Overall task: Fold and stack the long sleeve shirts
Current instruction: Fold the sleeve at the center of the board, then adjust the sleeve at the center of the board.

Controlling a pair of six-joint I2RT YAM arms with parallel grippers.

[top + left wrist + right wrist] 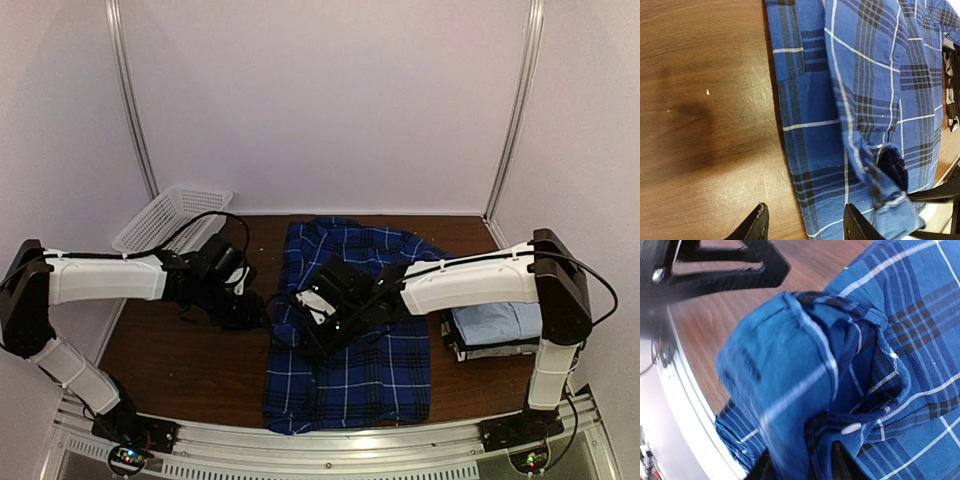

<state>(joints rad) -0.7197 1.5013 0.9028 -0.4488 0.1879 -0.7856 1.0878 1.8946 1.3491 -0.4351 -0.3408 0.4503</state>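
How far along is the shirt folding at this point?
Done: a folded stack, light blue on top, sits on the right. In hand: the plaid shirt lies mostly flat, its cuff bunched at the right gripper; the left gripper is open beside its edge. Left: finish folding it and stack it.

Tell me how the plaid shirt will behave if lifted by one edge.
Likely floppy: the plaid shirt lies flat and its sleeve bunches in soft folds. Probably light: thin cloth that would drape. Pushed, it may wrinkle or slide on the smooth wooden table.
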